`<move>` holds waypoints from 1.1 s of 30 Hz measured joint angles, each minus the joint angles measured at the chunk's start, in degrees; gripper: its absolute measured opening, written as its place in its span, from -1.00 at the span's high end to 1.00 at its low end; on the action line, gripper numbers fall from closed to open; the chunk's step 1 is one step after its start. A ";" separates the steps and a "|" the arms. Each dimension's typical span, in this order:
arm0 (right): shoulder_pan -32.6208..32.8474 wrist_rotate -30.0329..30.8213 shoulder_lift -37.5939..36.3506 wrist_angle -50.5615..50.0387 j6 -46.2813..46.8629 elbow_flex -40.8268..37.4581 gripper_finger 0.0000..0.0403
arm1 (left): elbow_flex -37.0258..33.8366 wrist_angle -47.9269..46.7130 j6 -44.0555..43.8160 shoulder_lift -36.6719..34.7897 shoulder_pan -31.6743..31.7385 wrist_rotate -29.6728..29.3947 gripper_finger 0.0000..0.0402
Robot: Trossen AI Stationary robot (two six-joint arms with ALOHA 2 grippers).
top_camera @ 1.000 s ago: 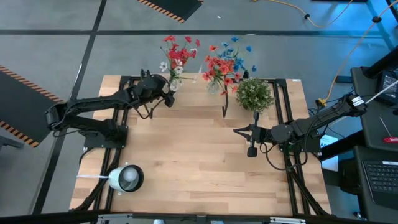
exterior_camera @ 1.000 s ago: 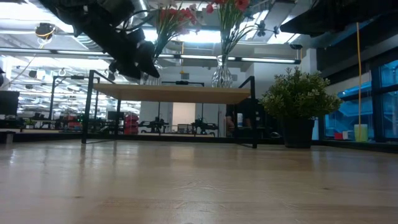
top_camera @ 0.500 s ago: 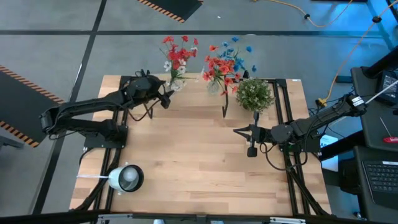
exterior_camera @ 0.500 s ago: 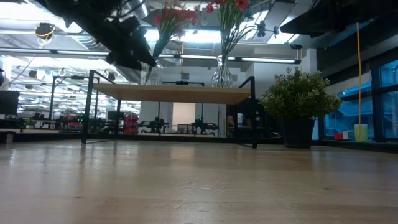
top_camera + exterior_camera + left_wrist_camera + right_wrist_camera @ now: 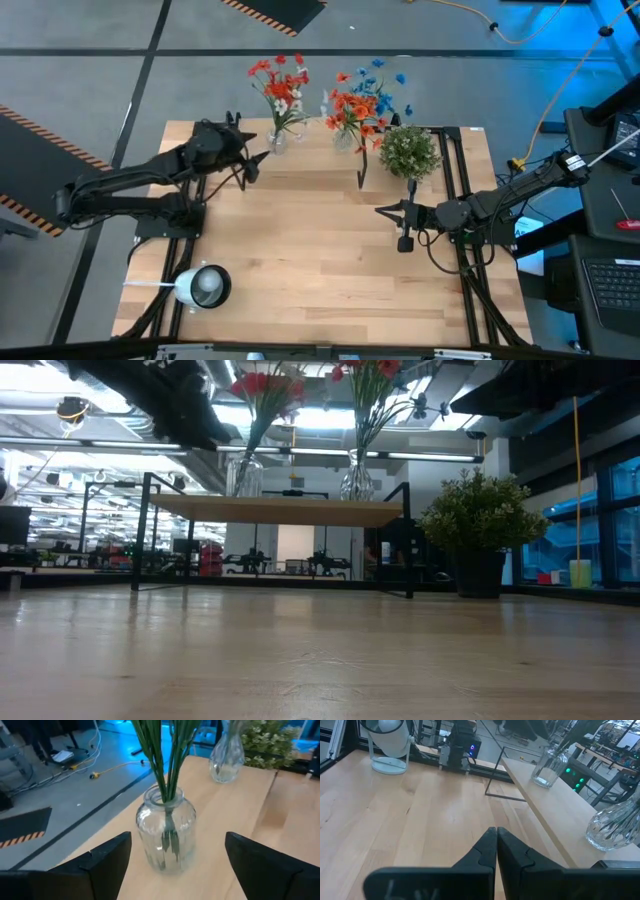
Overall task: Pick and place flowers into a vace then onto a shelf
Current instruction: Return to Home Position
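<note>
The flowers [image 5: 278, 85], thin green-stemmed artificial sprigs, are standing upright in two vases. Red and cream blooms are sitting in a clear ribbed glass vase [image 5: 165, 837], and red and blue blooms [image 5: 362, 98] in a second clear glass vase [image 5: 226, 760] beside it. Both vases are resting on the low light-wood shelf [image 5: 280, 510] with thin black legs, which is standing along the far edge of the pale wooden tabletop [image 5: 310, 260]. A round bushy green plant in a dark pot [image 5: 408, 150] is standing just beside the shelf's right end. A white round-headed device [image 5: 203, 287] is sitting near the tabletop's near left corner. Grey floor with black lines and orange-striped tape is surrounding the tabletop, and a lit workshop is showing behind it. The left gripper [image 5: 255, 163] is hovering near the ribbed vase on its near side, clear of it, fingers spread wide and holding nothing. The right gripper [image 5: 496, 832] is waiting high over the tabletop's right side, fingers pressed together and empty.
</note>
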 joint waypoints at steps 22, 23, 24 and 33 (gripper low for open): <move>-2.80 -6.18 0.00 -1.24 7.87 0.00 0.97 | -7.36 -7.65 2.94 -25.00 -11.78 3.04 0.97; -3.55 -7.20 0.00 -1.20 7.52 0.00 0.98 | -8.99 -6.85 3.12 -26.82 -12.13 3.04 0.98; -4.34 -8.13 0.00 -1.09 7.19 0.00 0.99 | -10.45 -6.49 3.22 -28.75 -12.45 3.10 0.99; -14.36 -20.01 -0.55 -0.29 3.77 -0.02 0.99 | -18.88 -3.46 4.98 -45.75 -14.55 5.72 0.99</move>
